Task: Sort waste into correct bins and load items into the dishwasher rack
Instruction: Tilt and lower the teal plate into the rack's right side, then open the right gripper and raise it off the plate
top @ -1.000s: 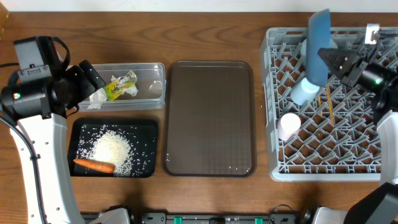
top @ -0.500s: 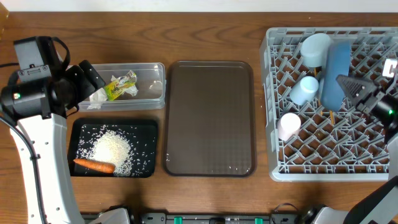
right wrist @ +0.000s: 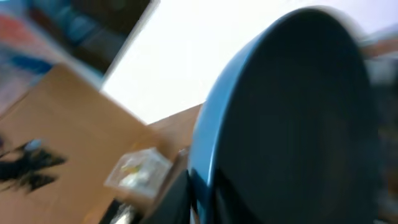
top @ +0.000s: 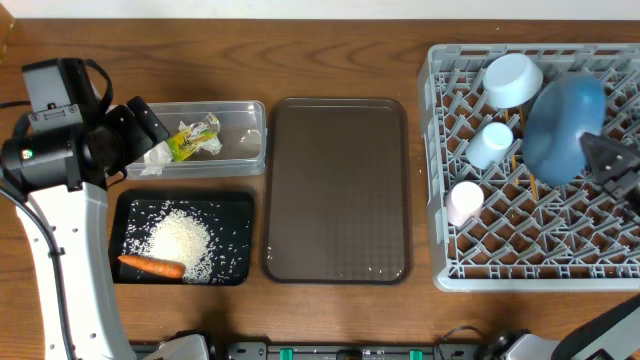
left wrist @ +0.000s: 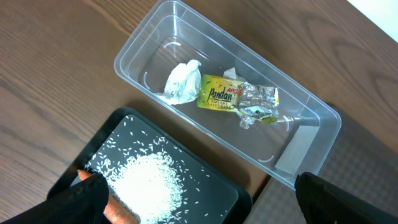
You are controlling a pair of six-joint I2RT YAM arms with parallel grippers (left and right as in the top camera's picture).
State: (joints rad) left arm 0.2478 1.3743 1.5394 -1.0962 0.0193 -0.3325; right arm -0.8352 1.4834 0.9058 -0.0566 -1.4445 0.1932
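from above, the left gripper (top: 148,140) hangs over the left end of the clear tub (top: 245,150), jaws spread wide and holding nothing. in the tub lie the yellow-green wrapper (top: 197,137) and the white tissue (top: 160,153). just below it the black tray (top: 130,205) holds a heap of rice (top: 182,240) and the carrot (top: 150,266). the brown serving tray (top: 338,190) lies between the bins and the grey rack (top: 440,200). in the rack the blue plate (top: 563,125) leans tilted, beside the bowl (top: 512,80), the light-blue cup (top: 491,144) and the pink cup (top: 464,202); a bit of chopstick (top: 533,183) shows under the plate. the right gripper (top: 600,162) sits at the plate's right edge; whether it pinches the plate, i cannot tell.

the left wrist view looks down between parted black fingers (left wrist: 84,196) onto the tub (left wrist: 134,53), tissue (left wrist: 180,82), wrapper (left wrist: 221,98), and the rice (left wrist: 152,183) in the black tray (left wrist: 118,124).

the right wrist view is blurred; the plate (right wrist: 292,124) fills about its right half, and the jaws are not readable.
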